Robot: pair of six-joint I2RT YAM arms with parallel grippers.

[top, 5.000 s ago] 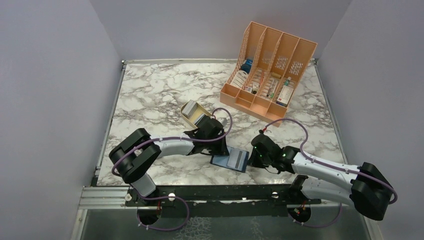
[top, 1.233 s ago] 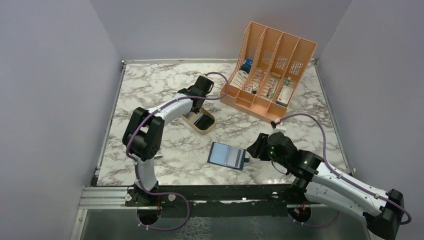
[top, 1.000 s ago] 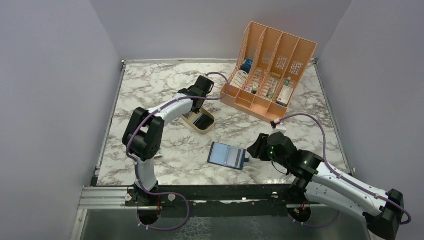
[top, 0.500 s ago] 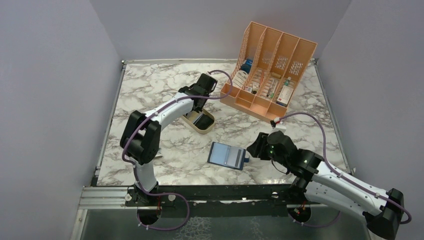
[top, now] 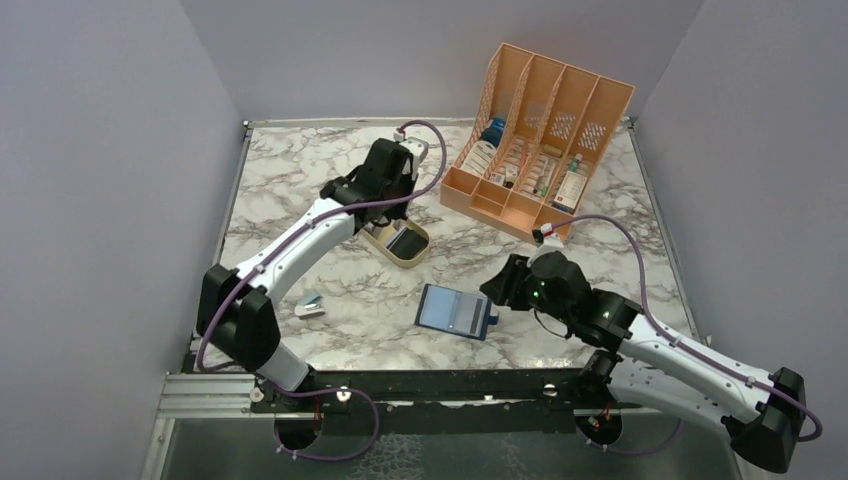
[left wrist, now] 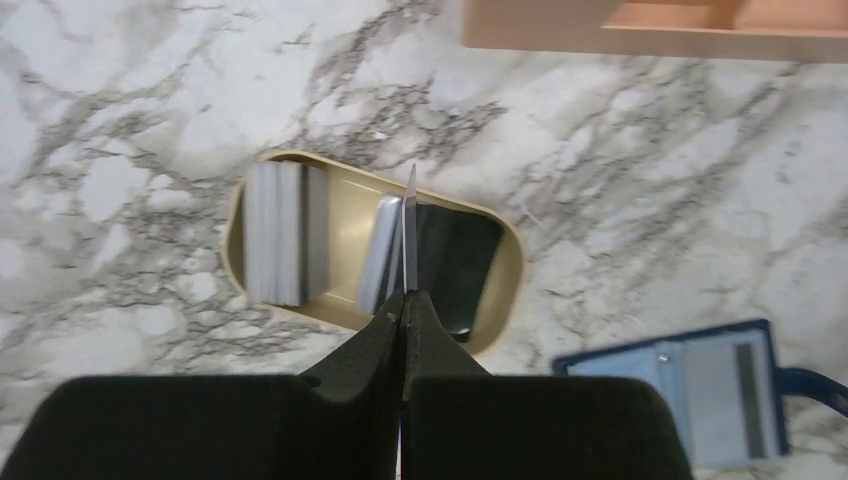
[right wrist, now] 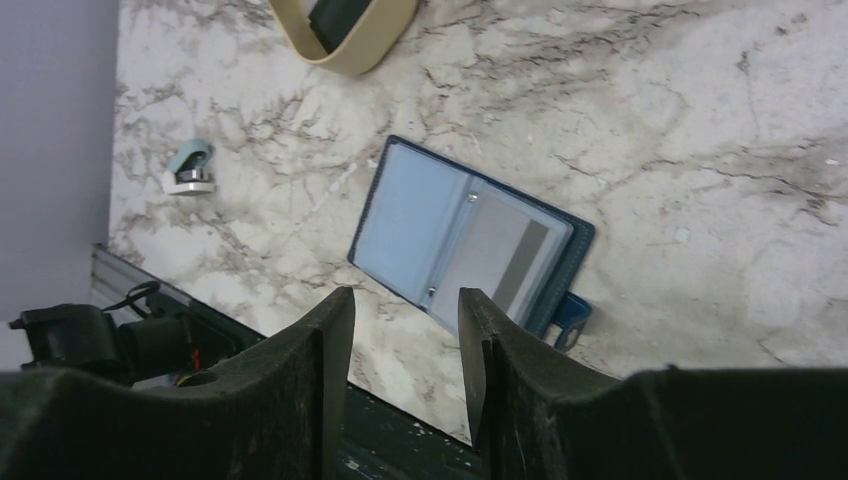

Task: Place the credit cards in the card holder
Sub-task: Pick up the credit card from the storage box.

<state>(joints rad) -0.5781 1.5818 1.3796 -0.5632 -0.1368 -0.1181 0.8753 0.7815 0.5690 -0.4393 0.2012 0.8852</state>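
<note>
My left gripper hangs above the gold tin, shut on one credit card that shows edge-on as a thin upright line. More credit cards stand in the left part of the tin. The navy card holder lies open and flat near the front edge. A grey card with a dark stripe sits in its right sleeve. My right gripper is open and empty, raised just right of the card holder and apart from it.
A peach-orange slotted file rack holding small items stands at the back right. A small pale-teal object lies on the marble at the front left. The table's black front rail runs just below the card holder.
My left arm has lifted up and back from the tin with a card pinched in its fingers, and its elbow has swung left, uncovering the pale-teal object. The right arm shifted only slightly.
</note>
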